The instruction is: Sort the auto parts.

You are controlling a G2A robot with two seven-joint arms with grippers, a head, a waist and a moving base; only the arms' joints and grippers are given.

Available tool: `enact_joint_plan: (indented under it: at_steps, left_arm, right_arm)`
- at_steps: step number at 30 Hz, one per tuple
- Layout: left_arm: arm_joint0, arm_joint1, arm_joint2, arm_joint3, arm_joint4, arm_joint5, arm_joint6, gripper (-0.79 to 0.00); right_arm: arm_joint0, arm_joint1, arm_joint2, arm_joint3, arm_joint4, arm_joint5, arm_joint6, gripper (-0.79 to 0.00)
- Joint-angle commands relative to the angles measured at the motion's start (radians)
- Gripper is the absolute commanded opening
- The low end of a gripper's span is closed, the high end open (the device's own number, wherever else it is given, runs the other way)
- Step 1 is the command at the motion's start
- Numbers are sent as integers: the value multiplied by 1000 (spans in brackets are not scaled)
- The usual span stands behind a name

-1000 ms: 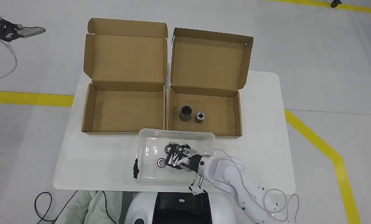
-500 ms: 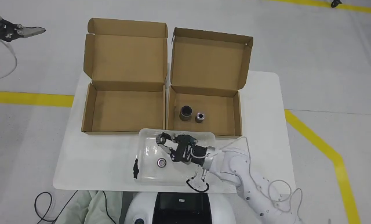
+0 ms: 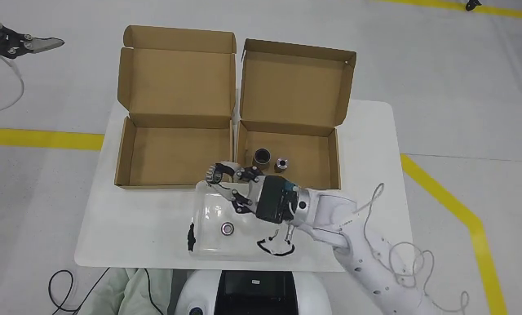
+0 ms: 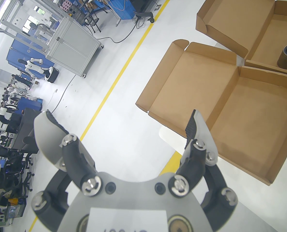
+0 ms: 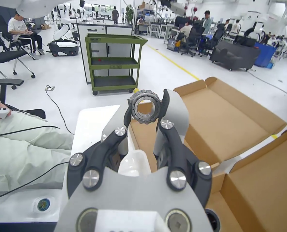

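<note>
The right gripper (image 5: pixel 145 106) clamps the bearing (image 5: pixel 145 119) across its outer ring above the tray (image 3: pixel 207 210)'s far edge. It is rigid steel, likely heavy and slick, needing a firm squeeze.

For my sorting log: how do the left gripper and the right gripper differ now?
The left gripper is open and empty; the right gripper is shut on a bearing. The left gripper is off to the side, over the floor; the right gripper is over the table. Both have the same two-finger build.
</note>
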Motion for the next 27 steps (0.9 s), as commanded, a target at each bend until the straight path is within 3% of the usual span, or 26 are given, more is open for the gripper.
enact_joint_plan:
  at_steps: [1, 12, 27]
  left_arm:
    - [0, 0, 0, 0, 0, 0, 0, 0]
    - [0, 0, 0, 0, 0, 0, 0, 0]
    - [0, 0, 0, 0, 0, 0, 0, 0]
  right_arm:
    - [18, -2, -2, -9, 2, -3, -4, -785]
    - [114, -18, 4, -129, 33, 55, 81, -785]
    - [161, -31, 45, -265, 32, 163, 61, -785]
